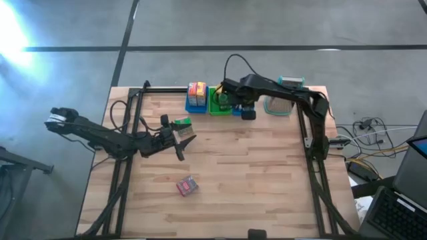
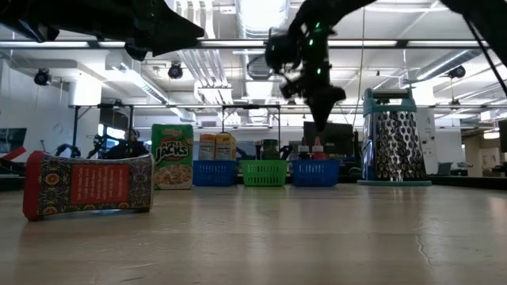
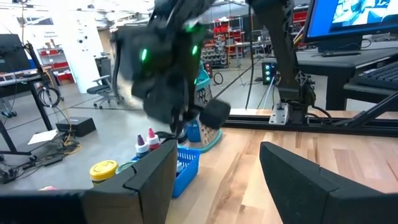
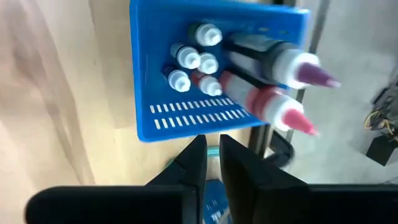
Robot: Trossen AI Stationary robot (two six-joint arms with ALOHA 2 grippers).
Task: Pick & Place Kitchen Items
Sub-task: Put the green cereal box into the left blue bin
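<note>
My right gripper (image 4: 211, 155) hangs over the blue bin (image 4: 186, 115) at the table's far edge, fingers pointing down, shut to a slit, nothing between them. In the bin lie a purple-tipped bottle (image 4: 292, 65), a pink-tipped bottle (image 4: 273, 106) and several small white-capped ones (image 4: 196, 59). My left gripper (image 1: 181, 139) is held level above the table's left middle, open and holding nothing. Beside it a green cereal box (image 2: 172, 156) stands upright on the table. A red patterned packet (image 1: 187, 186) lies flat toward the near edge.
Along the far edge stand a blue bin with yellow-red boxes (image 1: 196, 97), a green bin (image 1: 219, 101) and the bottle bin (image 2: 315, 172). A metal grater (image 2: 393, 136) stands to their right. Bare wood lies across the table's middle and right (image 1: 267, 173).
</note>
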